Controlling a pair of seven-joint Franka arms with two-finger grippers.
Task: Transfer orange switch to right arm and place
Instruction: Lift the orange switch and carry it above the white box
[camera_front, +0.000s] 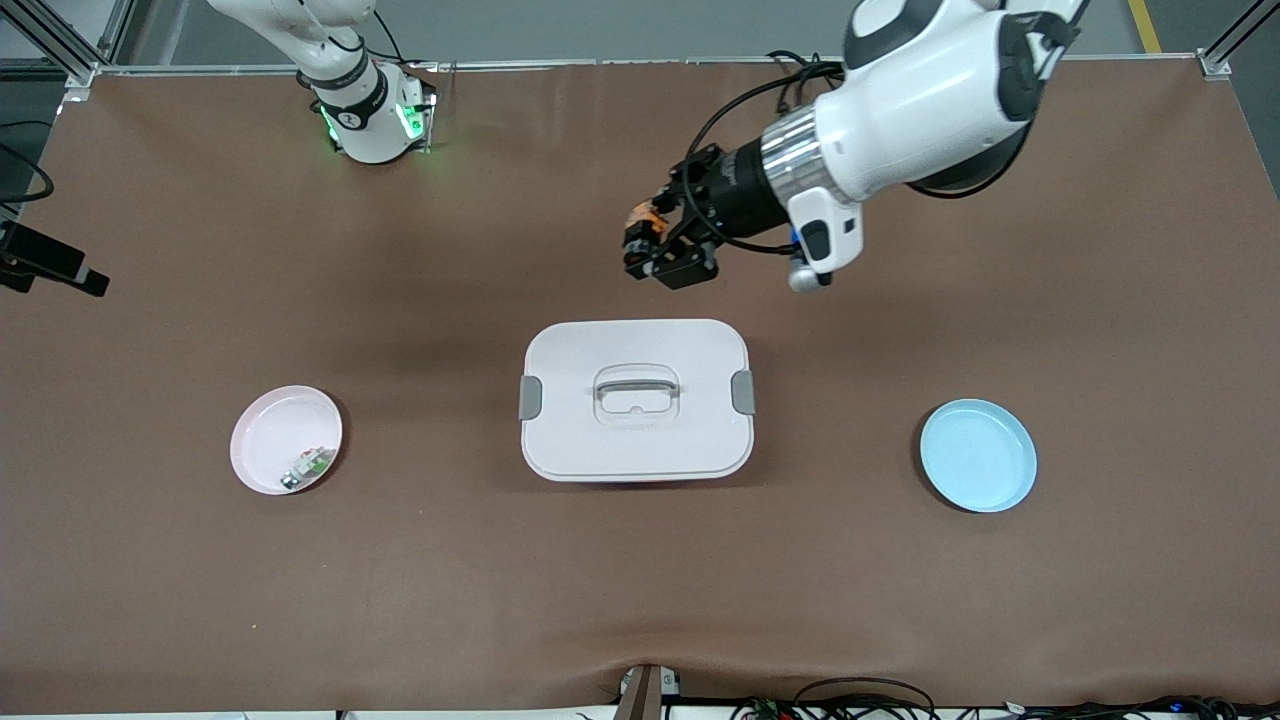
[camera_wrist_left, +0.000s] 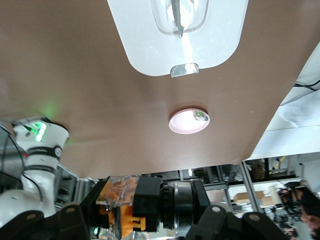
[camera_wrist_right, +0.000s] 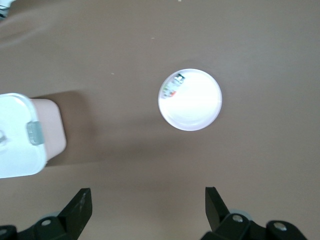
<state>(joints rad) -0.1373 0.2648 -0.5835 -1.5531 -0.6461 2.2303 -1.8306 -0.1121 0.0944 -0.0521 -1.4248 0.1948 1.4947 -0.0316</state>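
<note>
My left gripper (camera_front: 652, 246) is shut on the orange switch (camera_front: 643, 218) and holds it in the air over the brown table, just off the edge of the white box that faces the robots' bases. In the left wrist view the switch (camera_wrist_left: 150, 197) lies sideways between the fingers (camera_wrist_left: 70, 220), showing its black body, round collar and orange parts. My right gripper (camera_wrist_right: 146, 200) is open and empty, high over the table beside the pink plate (camera_wrist_right: 195, 107). Only the right arm's base (camera_front: 365, 110) and gripper fingers show in the front view.
A white lidded box (camera_front: 636, 440) with a handle stands mid-table. The pink plate (camera_front: 262, 425) toward the right arm's end holds a small green-and-white part (camera_front: 310, 463). A blue plate (camera_front: 978, 455) lies toward the left arm's end.
</note>
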